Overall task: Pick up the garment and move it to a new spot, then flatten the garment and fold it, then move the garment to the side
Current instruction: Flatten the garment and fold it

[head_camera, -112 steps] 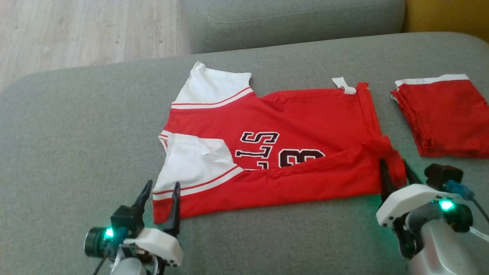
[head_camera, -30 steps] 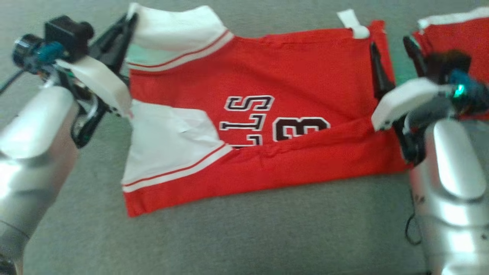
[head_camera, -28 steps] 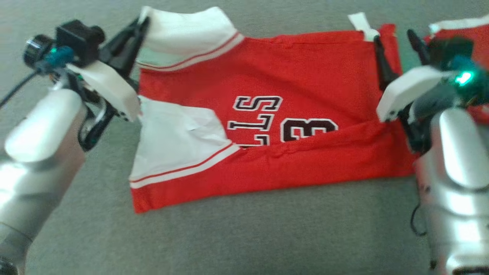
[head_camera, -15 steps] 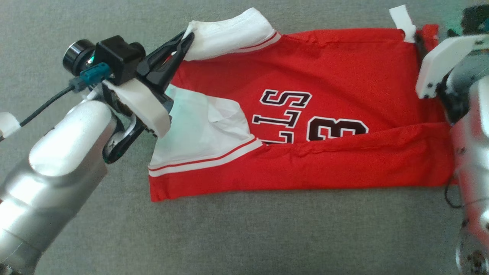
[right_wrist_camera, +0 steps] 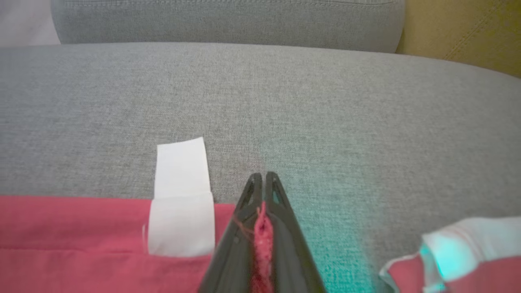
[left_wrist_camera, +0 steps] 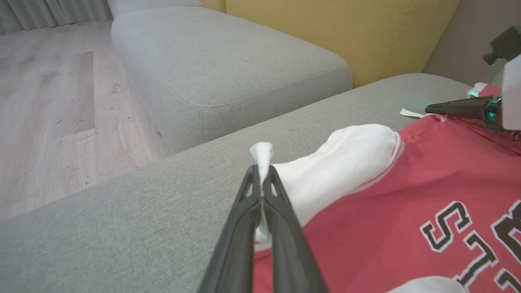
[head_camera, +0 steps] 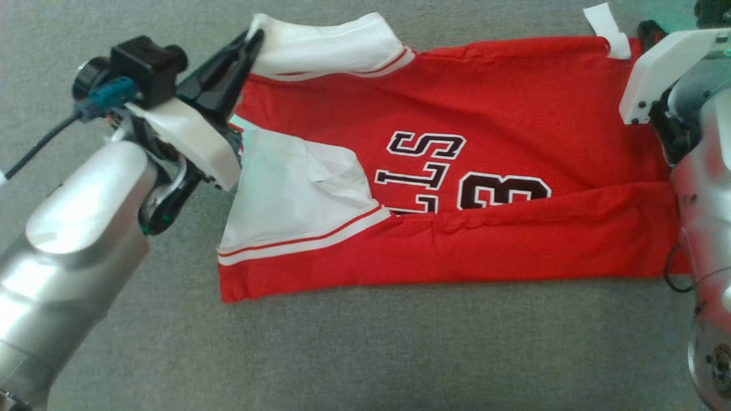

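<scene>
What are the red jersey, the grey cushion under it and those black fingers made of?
Jersey: looks like a thin, matte knit, perhaps synthetic sportswear; it creases softly. Cushion: coarse woven upholstery, with a visible flecked grain. Fingers: probably moulded plastic, smooth and faintly glossy, with cut-out ribs near the tips.

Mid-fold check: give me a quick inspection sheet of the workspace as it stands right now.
Surface: grey fabric sofa cushion, no debris seen.
Job's things: red jersey lying flat, near edge folded over the lettering.
Clutter: another red-and-white garment to the right.
Grippers: left gripper shut on the white sleeve; right gripper shut on the jersey's red hem.
Cables: dark cable off the left wrist camera, clear of the cloth.
Surroundings: wooden floor, second grey cushion, yellow backrest.
</scene>
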Motion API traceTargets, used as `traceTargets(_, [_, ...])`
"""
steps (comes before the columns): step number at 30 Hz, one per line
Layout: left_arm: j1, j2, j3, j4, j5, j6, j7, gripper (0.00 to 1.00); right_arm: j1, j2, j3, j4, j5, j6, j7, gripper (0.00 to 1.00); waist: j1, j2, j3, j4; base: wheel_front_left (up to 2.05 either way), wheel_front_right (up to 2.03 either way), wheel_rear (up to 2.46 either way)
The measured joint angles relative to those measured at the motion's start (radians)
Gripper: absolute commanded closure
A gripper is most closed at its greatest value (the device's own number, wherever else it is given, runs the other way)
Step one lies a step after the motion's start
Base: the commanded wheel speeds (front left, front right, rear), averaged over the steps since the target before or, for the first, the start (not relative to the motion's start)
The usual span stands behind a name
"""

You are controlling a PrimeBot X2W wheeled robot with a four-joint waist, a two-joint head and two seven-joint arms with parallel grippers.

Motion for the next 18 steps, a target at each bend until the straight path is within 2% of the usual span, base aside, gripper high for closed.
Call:
traceTargets(9, [-0.114,-0.002,0.04,0.102,0.004,0.002,-0.03,1.0,-0.067,0.008,0.058,0.002,0.207,0.0,-0.132,1.0,0.0,0.0,-0.005,-0.046,0.0,0.0,0.0])
traceTargets(18, [-0.274,-0.034,0.052,0.272,0.066,-0.006,-0.122,1.0,-0.11,0.008,0.187,-0.044,0.387,0.0,-0.216,1.0,-0.0001,0.0,0.015,-0.078,0.0,0.0,0.0])
